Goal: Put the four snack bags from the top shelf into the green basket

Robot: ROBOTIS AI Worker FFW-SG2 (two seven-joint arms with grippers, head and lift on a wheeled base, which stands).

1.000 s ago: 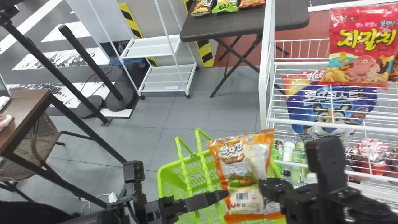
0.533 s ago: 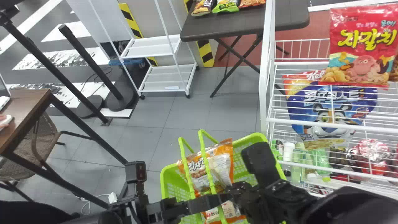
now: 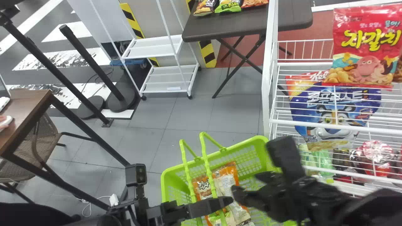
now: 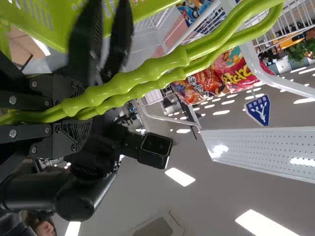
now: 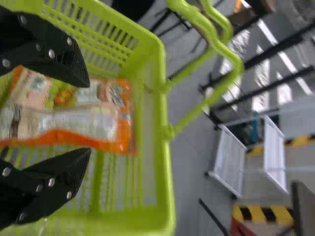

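Upper right in the head view, a white wire rack [image 3: 266, 91] carries a red snack bag with a pink octopus [image 3: 366, 47] on its top shelf, with another snack bag [image 3: 398, 70] partly cut off at the edge of the frame beside it. Under them, behind the wires, sits a big blue cereal bag with a tiger face [image 3: 326, 110]; lower down come a green bottle [image 3: 323, 160] and shiny red packages [image 3: 375, 152]. Top center, three packets [image 3: 228, 5] lie along the edge of a dark folding surface [image 3: 220, 29]. A white tiered trolley [image 3: 154, 48] and a black post [image 3: 94, 66] stand in the upper left.

The green basket [image 3: 251, 140] takes up the lower middle of the frame. Its two handles [image 3: 205, 157] rise and cross over the orange-edged snack bag [image 3: 226, 182], partly covering it. The left pincer [image 3: 224, 202], at the bottom center, is clamped on those handles, which pass between its fingers in the left wrist view.

The right pincer [image 3: 246, 183] is over the basket at lower right, its fingers spread, holding nothing. The orange-edged snack bag lies inside the basket, to the left of the right pincer in the head view and partly behind the left pincer. In the right wrist view, it is beyond the parted fingers [image 5: 59, 174], seen across the gap.
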